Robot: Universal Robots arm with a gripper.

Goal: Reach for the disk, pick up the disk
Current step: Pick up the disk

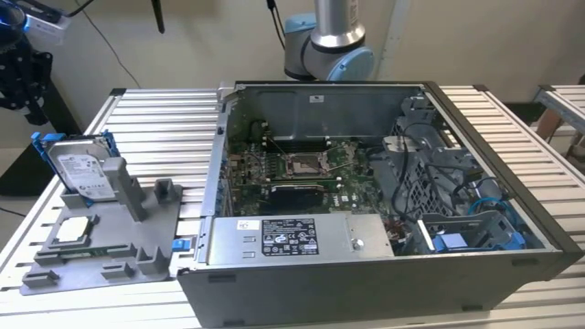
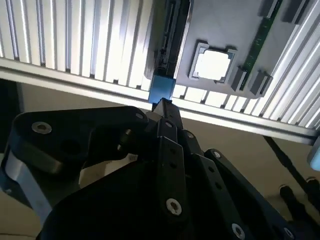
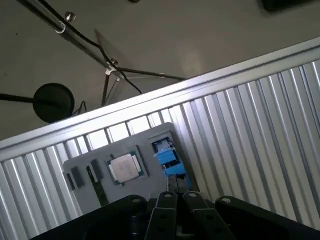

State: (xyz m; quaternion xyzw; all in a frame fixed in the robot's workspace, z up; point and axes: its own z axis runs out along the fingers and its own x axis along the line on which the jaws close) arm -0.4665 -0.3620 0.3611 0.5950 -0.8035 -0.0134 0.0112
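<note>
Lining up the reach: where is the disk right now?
The disk stands on edge at the exterior view's left, in the grey holder tray beside the open computer case, just beyond the square chip.

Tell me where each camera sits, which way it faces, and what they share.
Exterior view: off the arm, raised, looking down at the open computer case and the disk standing in its tray; the arm rises behind.
First wrist view: on the arm, looking down past the gripper at the disk and chip.
Second wrist view: on the arm, looking past the gripper at the same tray.
All three share the tray and chip.
</note>
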